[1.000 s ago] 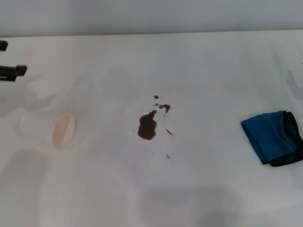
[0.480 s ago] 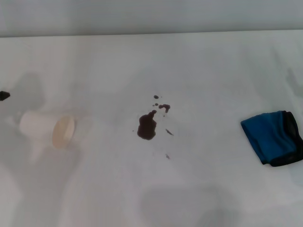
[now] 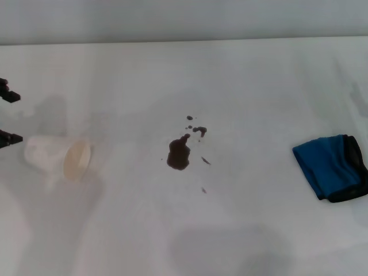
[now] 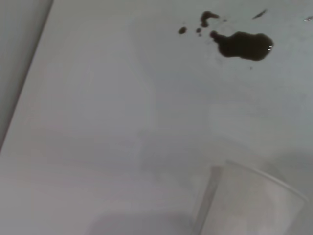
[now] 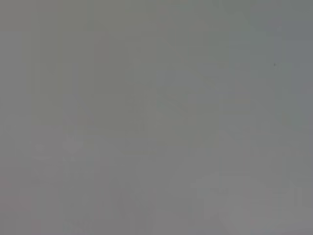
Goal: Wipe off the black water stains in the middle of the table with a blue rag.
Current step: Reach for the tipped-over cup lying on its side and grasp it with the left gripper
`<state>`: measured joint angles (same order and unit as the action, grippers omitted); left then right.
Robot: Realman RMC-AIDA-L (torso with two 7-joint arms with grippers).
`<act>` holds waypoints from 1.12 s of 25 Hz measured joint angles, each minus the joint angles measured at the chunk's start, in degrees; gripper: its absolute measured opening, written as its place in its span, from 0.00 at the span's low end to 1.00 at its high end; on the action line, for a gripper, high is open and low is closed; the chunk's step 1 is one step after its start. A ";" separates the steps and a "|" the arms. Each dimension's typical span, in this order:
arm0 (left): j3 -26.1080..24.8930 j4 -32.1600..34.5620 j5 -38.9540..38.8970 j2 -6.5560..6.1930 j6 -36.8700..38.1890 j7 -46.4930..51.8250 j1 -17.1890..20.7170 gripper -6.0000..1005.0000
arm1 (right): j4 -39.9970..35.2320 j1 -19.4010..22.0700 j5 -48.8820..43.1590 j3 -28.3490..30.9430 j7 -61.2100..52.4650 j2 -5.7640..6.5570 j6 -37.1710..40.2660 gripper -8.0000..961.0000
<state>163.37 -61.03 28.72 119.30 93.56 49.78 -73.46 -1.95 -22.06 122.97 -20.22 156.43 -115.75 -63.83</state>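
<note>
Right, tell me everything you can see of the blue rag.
The blue rag is a bright blue cloth, folded into a rough, slightly skewed rectangle, with a black edge or lining showing along its far-right side and lower corner. It looks soft and a little rumpled. It lies flat on the white table, at the robot's right, well apart from the black water stains in the middle. Nothing touches it but the tabletop, and no gripper is near it. Only the head view shows it.
</note>
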 joint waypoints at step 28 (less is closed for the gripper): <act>-0.16 20.18 4.80 0.05 -15.57 -3.49 3.18 0.81 | 0.29 0.44 -0.03 0.27 0.01 0.00 0.01 0.88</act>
<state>163.21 -40.86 33.51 119.35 77.99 46.30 -70.29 -1.67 -21.61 122.94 -19.95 156.45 -115.75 -63.82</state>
